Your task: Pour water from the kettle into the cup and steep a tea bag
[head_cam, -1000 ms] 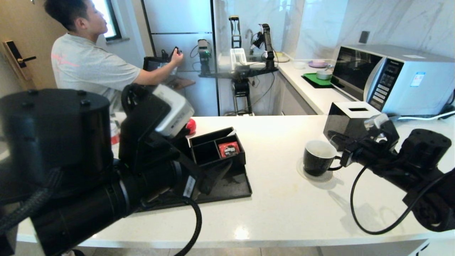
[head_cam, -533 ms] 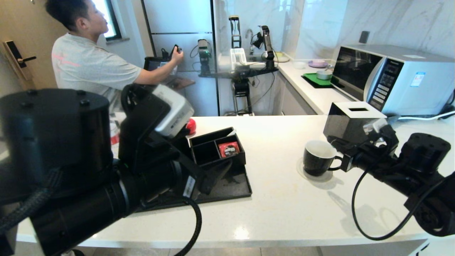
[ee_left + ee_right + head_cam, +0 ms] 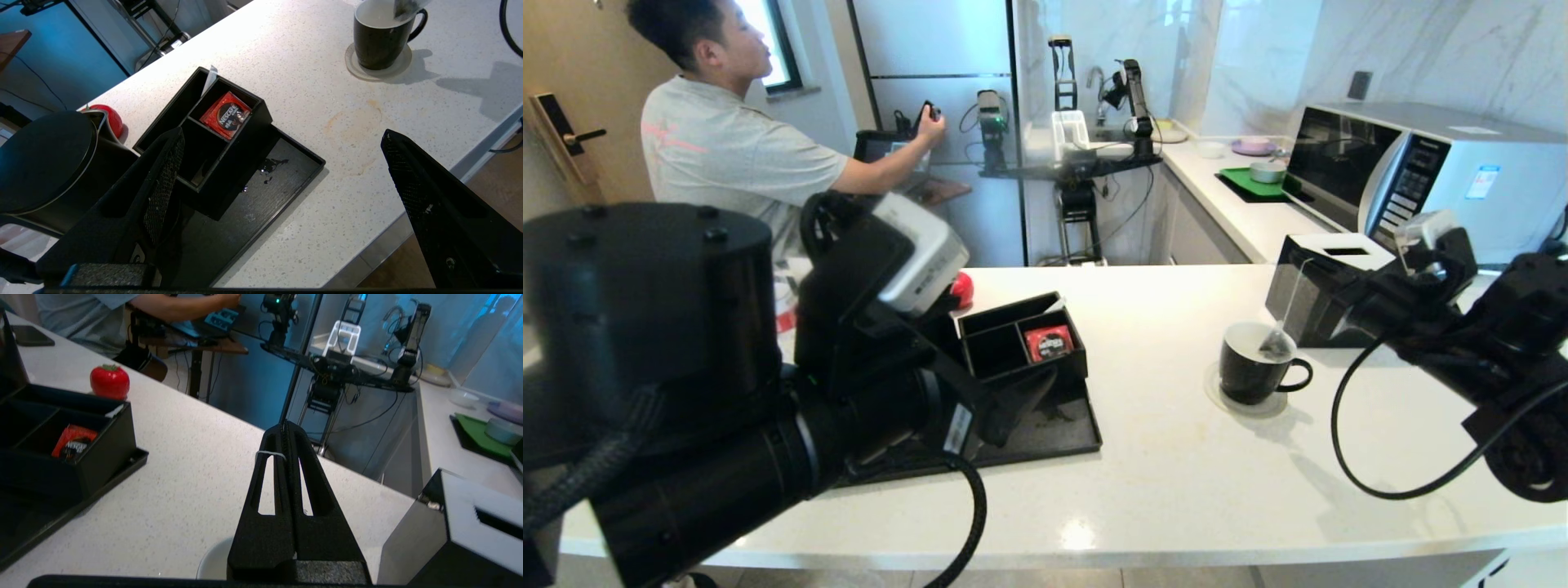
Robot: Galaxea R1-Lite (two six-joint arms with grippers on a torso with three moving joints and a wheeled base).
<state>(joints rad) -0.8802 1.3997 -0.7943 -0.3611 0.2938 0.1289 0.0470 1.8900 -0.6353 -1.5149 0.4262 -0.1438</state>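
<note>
The black cup (image 3: 1252,365) with a white inside stands on a round coaster on the right of the counter. The grey pyramid tea bag (image 3: 1276,343) hangs on its thin string just over the cup's rim, on the handle side. My right gripper (image 3: 1311,261) is above the cup, in front of the tissue box, shut on the string (image 3: 269,453), which loops over one finger. The cup (image 3: 378,38) and the bag (image 3: 408,6) also show in the left wrist view. My left gripper (image 3: 282,132) hangs open over the black tray, the black kettle (image 3: 41,163) beside it.
A black tray (image 3: 1054,437) holds a divided box with a red sachet (image 3: 1048,343). A black tissue box (image 3: 1343,249) stands behind the cup, a microwave (image 3: 1421,180) further back. A red tomato-shaped thing (image 3: 109,381) is at the far counter edge. A person stands back left.
My right gripper has risen straight up from beside the cup's handle, drawing the tea bag up on its string to the rim. The left arm has stayed still.
</note>
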